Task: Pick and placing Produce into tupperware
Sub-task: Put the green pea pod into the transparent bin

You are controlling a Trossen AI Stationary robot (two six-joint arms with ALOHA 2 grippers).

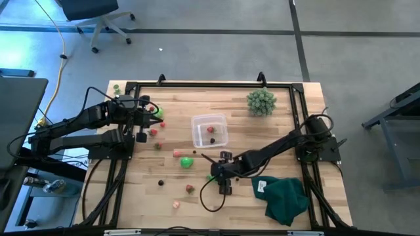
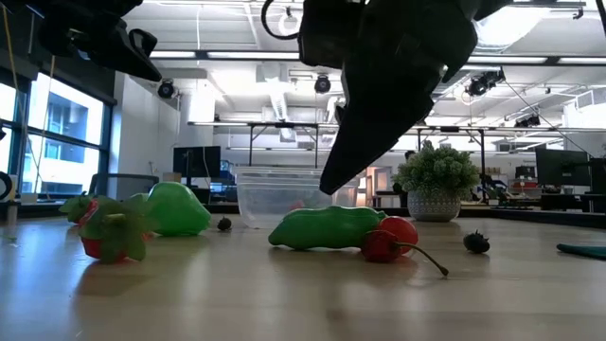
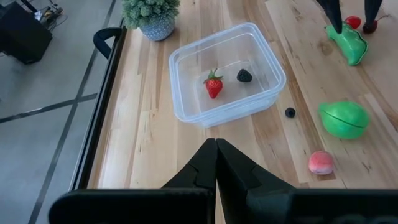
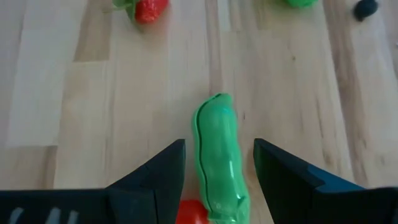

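Pod (image 4: 219, 155) between my right end effector's (image 4: 219, 163) spread fingers: light, slick plastic, I judge; grip mid-length. Left end effector (image 3: 216, 163) pressed together.

A light wooden butcher-block table (image 1: 275, 131) with a black frame along its edges carries everything. Near its middle sits a clear tupperware (image 1: 209, 131). A small potted spiky plant (image 1: 261, 101) stands toward the far right corner, and a dark green cloth (image 1: 286, 198) lies bunched at the near right. Scattered on the bare wood are a green pea pod (image 4: 219, 155) with a red cherry (image 2: 390, 239) touching it, a round green piece (image 1: 187, 161), a strawberry (image 1: 189, 189), a pink piece (image 3: 321, 162) and dark berries (image 1: 161, 183).
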